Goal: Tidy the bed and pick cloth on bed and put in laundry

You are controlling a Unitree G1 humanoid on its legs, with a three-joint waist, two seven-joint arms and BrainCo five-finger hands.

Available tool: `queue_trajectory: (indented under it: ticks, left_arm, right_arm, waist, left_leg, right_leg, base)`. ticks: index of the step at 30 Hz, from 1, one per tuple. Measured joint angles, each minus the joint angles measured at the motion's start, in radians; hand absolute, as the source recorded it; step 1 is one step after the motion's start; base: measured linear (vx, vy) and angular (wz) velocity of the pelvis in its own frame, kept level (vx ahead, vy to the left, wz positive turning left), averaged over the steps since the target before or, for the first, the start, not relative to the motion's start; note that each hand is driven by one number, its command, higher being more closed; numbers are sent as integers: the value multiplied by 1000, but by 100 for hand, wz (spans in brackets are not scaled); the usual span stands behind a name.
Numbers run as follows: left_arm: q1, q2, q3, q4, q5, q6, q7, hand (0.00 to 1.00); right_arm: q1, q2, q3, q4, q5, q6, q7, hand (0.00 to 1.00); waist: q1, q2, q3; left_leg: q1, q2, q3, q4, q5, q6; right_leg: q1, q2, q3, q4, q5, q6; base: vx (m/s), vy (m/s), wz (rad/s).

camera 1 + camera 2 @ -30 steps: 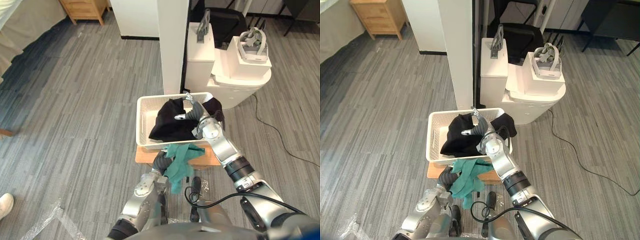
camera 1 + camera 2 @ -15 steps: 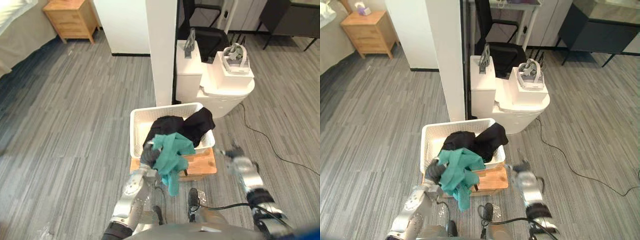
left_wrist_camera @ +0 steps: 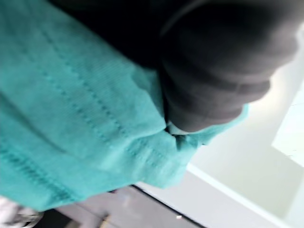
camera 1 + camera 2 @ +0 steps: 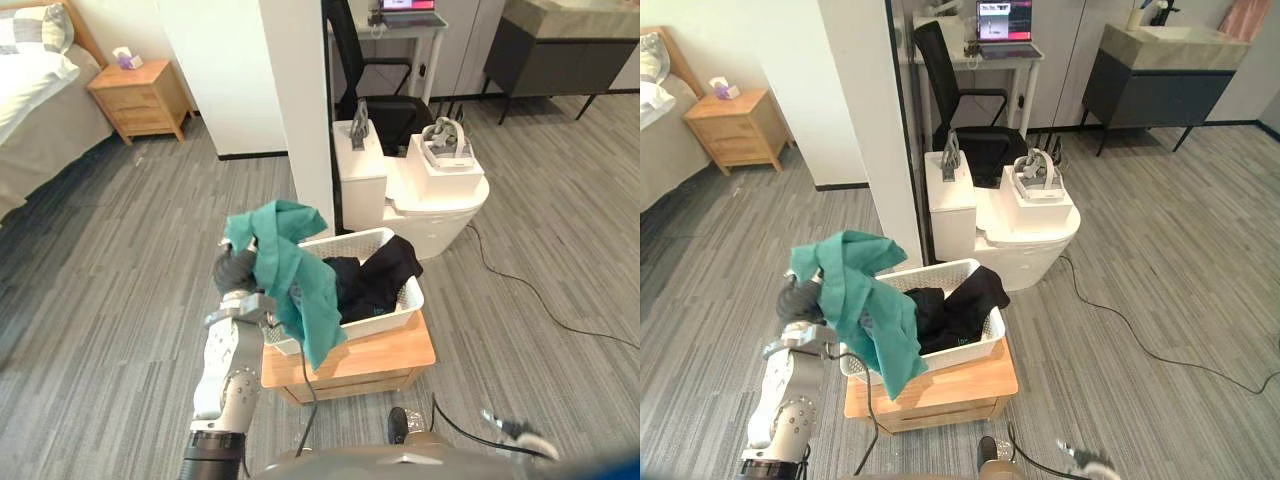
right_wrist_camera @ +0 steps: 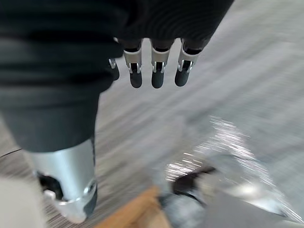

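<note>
ok so the left hand [image 4: 234, 272] is up high with the teal cloth [image 4: 292, 262] bunched over it and hanging below it in a long tail. I honestly can't tell if the hand is clamped on it or the cloth is just slung over the top, even the wrist view only shows the thumb, its tip pressed into the cloth. the white basket [image 4: 404, 304] sits lower than the hand and just off to its right, on a little wooden stand [image 4: 372, 352], with black clothes [image 4: 372, 276] piled in it. what worries me: the tail looks to hang in front of the basket's near corner, outside the wall, not over the opening. let go from here and I reckon most of it slides down the outside onto the stand or the floor [image 4: 120, 300], or ends up half draped on the rim. swinging it across could also catch the tail on that corner and drag the light basket along the stand. right hand [image 5: 153, 75] is down low over the floor, empty, fingers straight and relaxed, so no help from there
</note>
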Motion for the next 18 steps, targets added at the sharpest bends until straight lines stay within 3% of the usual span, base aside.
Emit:
queue_trajectory:
  ticks: [3,8,13,18]
  left_arm:
    - [-42,5,1,0,19,19,48,100]
    - [-149,46,13,12,116,98,69,100]
    - [-246,85,50,154,202,118,30,100]
    - [-280,70,19,323,312,149,-20,100]
  right_arm:
    - [63,39,-20,1,7,17,50,0]
    - [96,77,-22,-6,13,13,101,0]
    - [105,102,5,-32,39,-8,129,0]
    - [109,105,11,-34,38,-30,130,0]
  waist:
    - [-2,-13,-31]
    - [-7,-30,-69]
    - [-22,-16,-91]
    - [-34,-14,-91]
  left_leg:
    - [15,11,33,4,-19,4]
    - [31,28,109,5,-29,-4]
    - [48,43,177,10,-38,-31]
    - [53,54,214,26,-46,-44]
  right_leg:
    - [12,4,0,0,-3,-2]
    - [20,6,5,0,-8,-3]
    - [20,20,36,0,-13,-10]
    - [17,31,52,0,-14,-11]
  base:
    - [24,13,-6]
    - [6,8,-3]
    - [35,14,-19]
    - [23,-9,-15]
